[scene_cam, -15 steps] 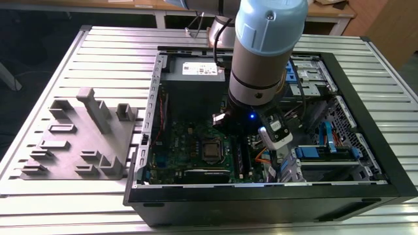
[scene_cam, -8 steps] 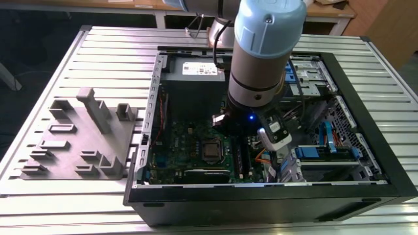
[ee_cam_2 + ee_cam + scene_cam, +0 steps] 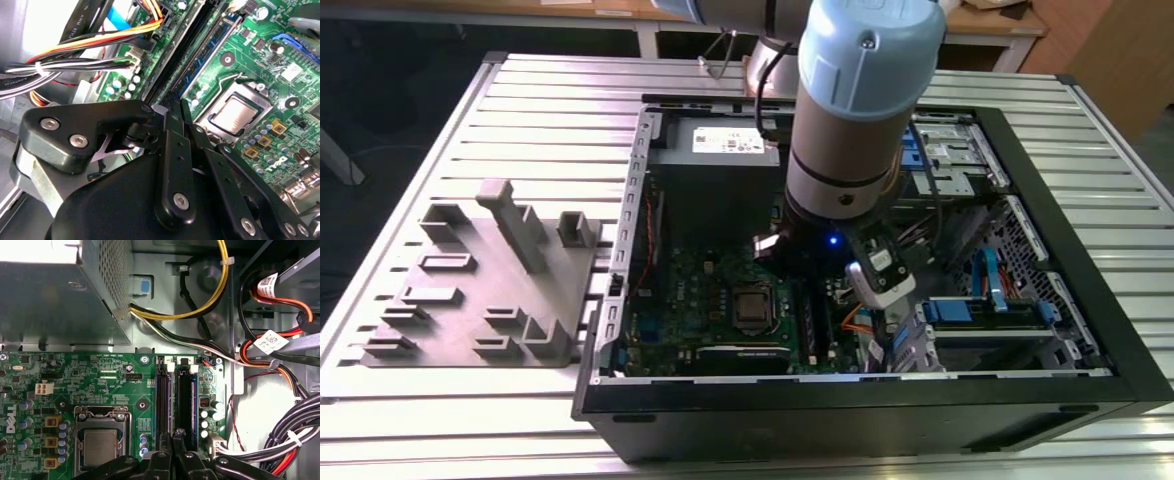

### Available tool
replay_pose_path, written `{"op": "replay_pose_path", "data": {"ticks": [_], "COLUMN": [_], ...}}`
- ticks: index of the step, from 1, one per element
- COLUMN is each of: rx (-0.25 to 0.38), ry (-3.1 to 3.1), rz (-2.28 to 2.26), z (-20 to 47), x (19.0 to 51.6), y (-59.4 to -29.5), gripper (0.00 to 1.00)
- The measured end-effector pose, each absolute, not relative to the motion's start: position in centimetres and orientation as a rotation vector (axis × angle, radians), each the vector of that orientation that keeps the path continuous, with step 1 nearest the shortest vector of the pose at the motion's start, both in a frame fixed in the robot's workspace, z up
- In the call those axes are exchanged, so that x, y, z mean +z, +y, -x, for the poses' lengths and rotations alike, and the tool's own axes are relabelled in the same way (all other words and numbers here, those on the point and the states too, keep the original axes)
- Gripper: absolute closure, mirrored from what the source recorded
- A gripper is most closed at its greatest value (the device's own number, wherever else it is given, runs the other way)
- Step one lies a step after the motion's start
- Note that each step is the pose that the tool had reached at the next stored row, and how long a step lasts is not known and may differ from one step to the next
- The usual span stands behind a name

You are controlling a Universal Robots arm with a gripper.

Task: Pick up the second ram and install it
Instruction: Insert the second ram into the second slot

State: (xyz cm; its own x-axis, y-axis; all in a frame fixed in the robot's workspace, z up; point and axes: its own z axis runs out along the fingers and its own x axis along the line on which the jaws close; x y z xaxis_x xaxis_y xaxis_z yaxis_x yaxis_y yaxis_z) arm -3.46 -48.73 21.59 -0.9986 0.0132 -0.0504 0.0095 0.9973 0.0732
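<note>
My gripper (image 3: 174,434) is down inside the open computer case (image 3: 1067,250), over the motherboard (image 3: 100,375). Its two black fingers are pressed together, and nothing shows between them. The fingertips (image 3: 167,107) sit at one end of the two long black memory slots (image 3: 162,400), next to the processor socket (image 3: 100,447). A thin bluish-green board, the ram (image 3: 202,60), stands edge-on in one slot. I cannot tell whether the tips touch it. In the exterior view the arm (image 3: 854,120) hides the fingers.
The grey power supply (image 3: 714,150) fills the case's far end. Bundles of yellow, red and black cables (image 3: 280,365) run beside the slots. The grey plastic holder block (image 3: 480,290) stands on the slatted table at the exterior view's left. Drive bays (image 3: 987,320) are at the right.
</note>
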Motion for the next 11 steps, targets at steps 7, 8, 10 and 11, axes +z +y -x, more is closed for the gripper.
{"op": "replay_pose_path", "data": {"ticks": [7,8,10,11], "rx": [0.112,0.112,0.112,0.112], "ry": [3.089,3.089,3.089,3.089], "rz": [-0.018,-0.018,-0.018,-0.018], "z": [3.46,3.46,3.46,3.46], "x": [21.35,21.35,21.34,21.34], "y": [-48.71,-48.71,-48.71,-48.71], "gripper": [0.9,0.9,0.9,0.9]}}
